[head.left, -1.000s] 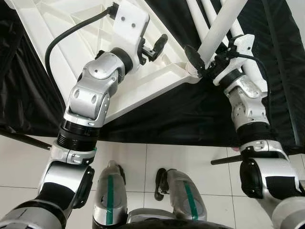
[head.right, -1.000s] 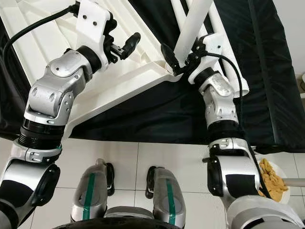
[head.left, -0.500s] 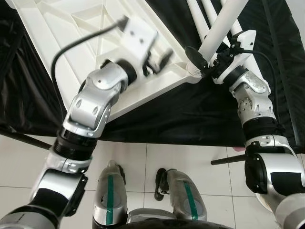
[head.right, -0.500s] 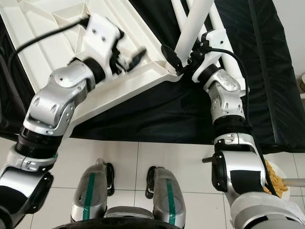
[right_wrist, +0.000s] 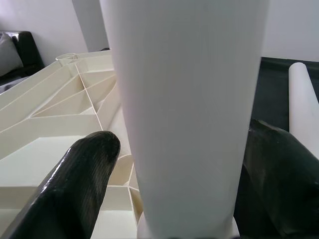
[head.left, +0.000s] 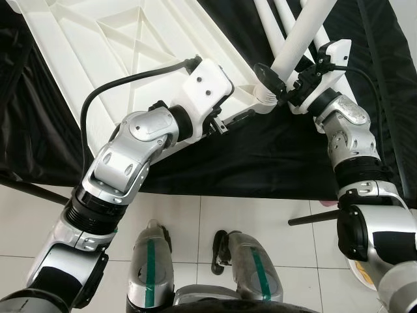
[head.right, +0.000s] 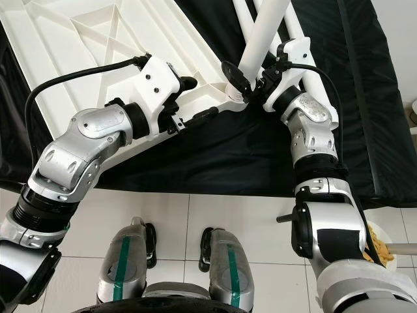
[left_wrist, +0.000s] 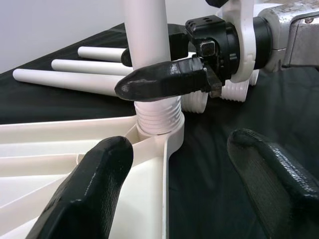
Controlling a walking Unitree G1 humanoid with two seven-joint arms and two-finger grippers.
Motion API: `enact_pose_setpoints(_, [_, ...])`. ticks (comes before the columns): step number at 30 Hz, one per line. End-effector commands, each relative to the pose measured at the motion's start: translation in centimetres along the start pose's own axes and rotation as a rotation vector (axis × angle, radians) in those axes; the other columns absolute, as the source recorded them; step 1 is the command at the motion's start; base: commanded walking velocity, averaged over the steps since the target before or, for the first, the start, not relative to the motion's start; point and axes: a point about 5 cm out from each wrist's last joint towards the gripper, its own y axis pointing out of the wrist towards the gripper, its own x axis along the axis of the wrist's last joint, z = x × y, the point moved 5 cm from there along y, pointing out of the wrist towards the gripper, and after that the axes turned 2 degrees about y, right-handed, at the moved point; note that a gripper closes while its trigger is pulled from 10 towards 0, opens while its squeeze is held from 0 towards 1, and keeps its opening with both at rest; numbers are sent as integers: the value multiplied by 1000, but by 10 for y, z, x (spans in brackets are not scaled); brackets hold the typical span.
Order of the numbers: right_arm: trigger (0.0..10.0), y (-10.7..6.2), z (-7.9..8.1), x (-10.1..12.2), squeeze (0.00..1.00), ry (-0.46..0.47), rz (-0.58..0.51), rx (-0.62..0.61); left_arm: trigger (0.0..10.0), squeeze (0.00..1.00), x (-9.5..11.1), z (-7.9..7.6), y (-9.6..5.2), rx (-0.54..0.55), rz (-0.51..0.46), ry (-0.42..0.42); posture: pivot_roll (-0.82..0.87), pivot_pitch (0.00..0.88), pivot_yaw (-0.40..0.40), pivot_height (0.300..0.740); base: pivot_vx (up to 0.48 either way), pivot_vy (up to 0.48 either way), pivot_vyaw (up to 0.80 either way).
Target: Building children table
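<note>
The white table top [head.left: 98, 59] lies upside down on black cloth, ribbed underside up. A white table leg [head.left: 301, 32] stands tilted in the socket at its near right corner, with its threaded end [left_wrist: 158, 117] seated there. My right gripper [head.left: 279, 79] is open around the leg just above the socket, one finger on each side [right_wrist: 75, 184]. My left gripper [head.right: 195, 98] is open and straddles the table top's near edge, a short way left of that corner. In the left wrist view its fingers [left_wrist: 84, 199] frame the edge and the socket.
Several spare white legs [left_wrist: 75, 79] lie on the black cloth [head.left: 260, 163] behind the corner. The cloth's front edge drops to a white tiled floor [head.left: 215, 215], where my feet stand. A dark rod [head.left: 32, 189] lies at the left and a yellow cloth in a white basin at the right.
My left gripper has swung from above the table top down to its near edge, closer to the leg's corner. The right gripper has stayed open around the leg.
</note>
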Motion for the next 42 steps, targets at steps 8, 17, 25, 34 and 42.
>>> enact_pose_setpoints(8, [9725, -5, -11, 2, 0, -21, 28, 5, 10000, 0, 1, -7, -2, -32, -3, 11, 86, 69, -40, 740, 0, 0, 0])
enact_pose_setpoints(17, [2863, -5, -13, 5, 0, -29, 28, 4, 10000, 0, 1, -7, -3, -29, -2, 12, 85, 76, -41, 740, 0, 0, 0])
enact_pose_setpoints(25, [0, -5, -12, 4, 0, -20, 38, 25, 10000, 0, 1, -6, -3, -25, -2, 15, 86, 81, -41, 740, 0, 0, 0])
enact_pose_setpoints(34, [10000, -6, -8, 0, 0, -14, 42, 31, 10000, 0, 4, -5, -4, -15, -7, 16, 85, 89, -46, 740, 0, 0, 0])
enact_pose_setpoints(42, [10000, -6, -3, -1, 0, -8, 2, -10, 10000, 0, 5, -3, -4, -2, -13, 13, 81, 95, -50, 740, 0, 0, 0])
